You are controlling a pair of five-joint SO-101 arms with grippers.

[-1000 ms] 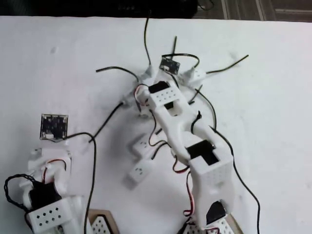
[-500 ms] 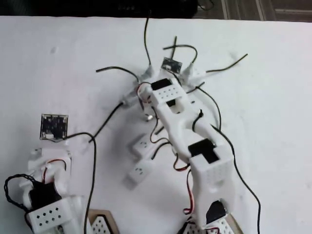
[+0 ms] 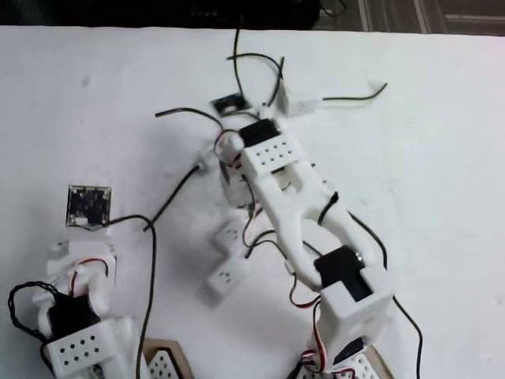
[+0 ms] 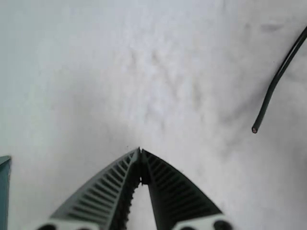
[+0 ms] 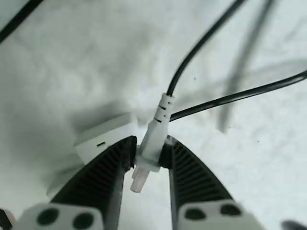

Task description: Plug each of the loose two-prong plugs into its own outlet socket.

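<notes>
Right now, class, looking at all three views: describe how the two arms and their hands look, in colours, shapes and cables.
The left arm and the right arm are white printed shells with hole-dotted boxes, black motor blocks and loose red and black wires. The left hand and right hand have dark, wedge-shaped fingers with ribbed inner faces, on pale bases.

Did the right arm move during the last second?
Yes. The right arm turned, and its wrist camera swung left: before up-right of the fixed sockets, now straight above them in the high view.
</notes>
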